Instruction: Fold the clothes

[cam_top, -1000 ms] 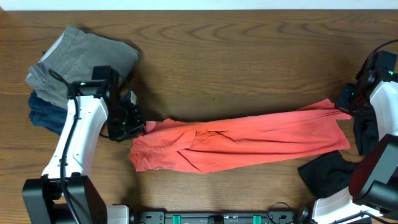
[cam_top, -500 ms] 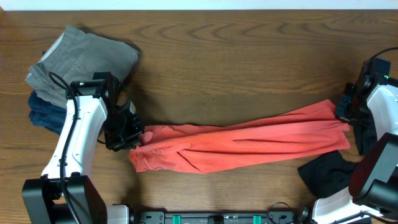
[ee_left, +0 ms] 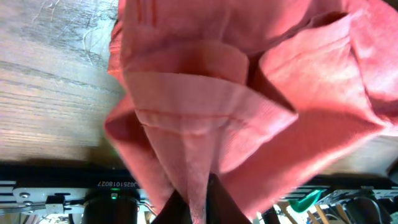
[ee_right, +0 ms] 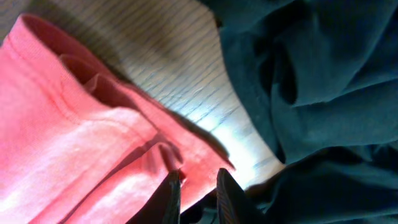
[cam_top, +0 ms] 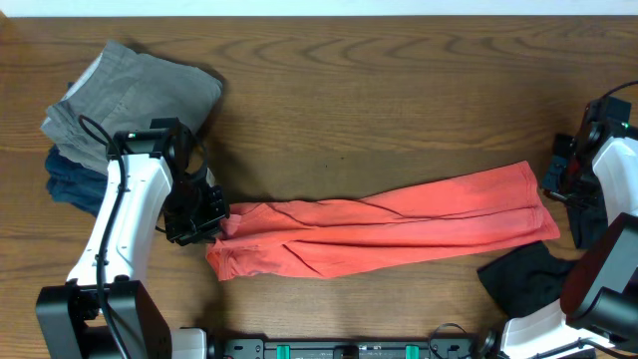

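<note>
Overhead shows the coral-red T-shirt bunched into a long strip on the tabletop, long axis running arm to arm. Left end effector is clamped on one end. Right end effector sits at the other end, can't tell if it's gripping.

I can read one marking only, a small white printed number on the black rail below the worktop edge, left wrist view, roughly 2001018027, digits faint and tiny
</note>
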